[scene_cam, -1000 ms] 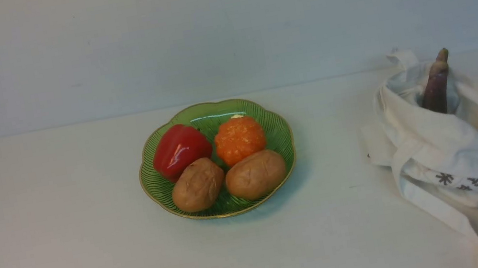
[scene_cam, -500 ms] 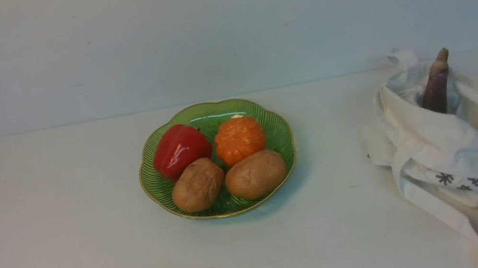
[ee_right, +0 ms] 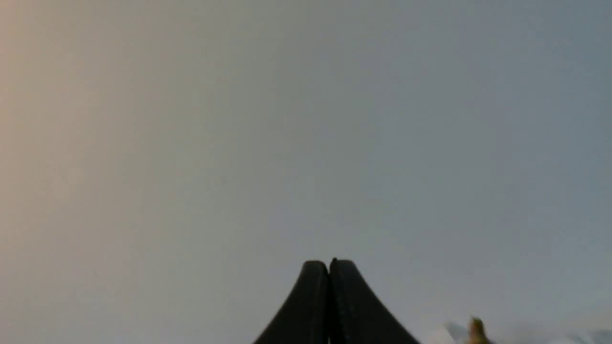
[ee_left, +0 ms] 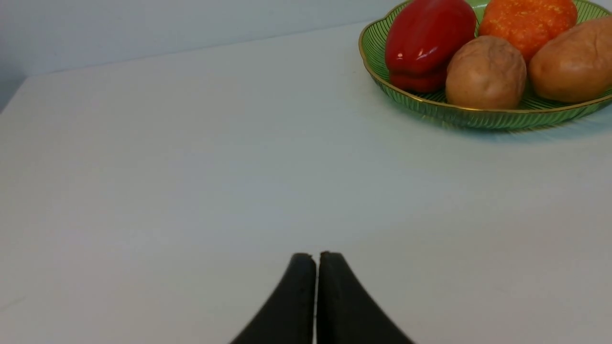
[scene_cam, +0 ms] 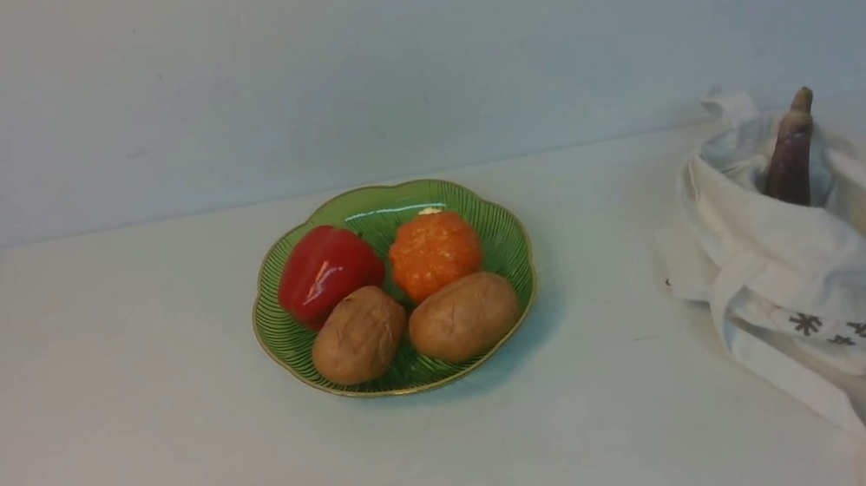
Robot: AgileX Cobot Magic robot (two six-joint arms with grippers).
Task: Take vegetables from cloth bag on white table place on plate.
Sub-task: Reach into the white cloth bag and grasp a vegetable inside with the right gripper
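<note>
While the left gripper [ee_left: 315, 255], over the near left corner of the worktop [ee_left: 191, 167], and the right gripper [ee_right: 329, 262] both have jaws pressed together on nothing, the plate [scene_cam: 288, 351] sits mid-worktop, and the eggplant [scene_cam: 791, 161] stands stem-up inside the cloth bag [scene_cam: 788, 263] by the right edge.
</note>
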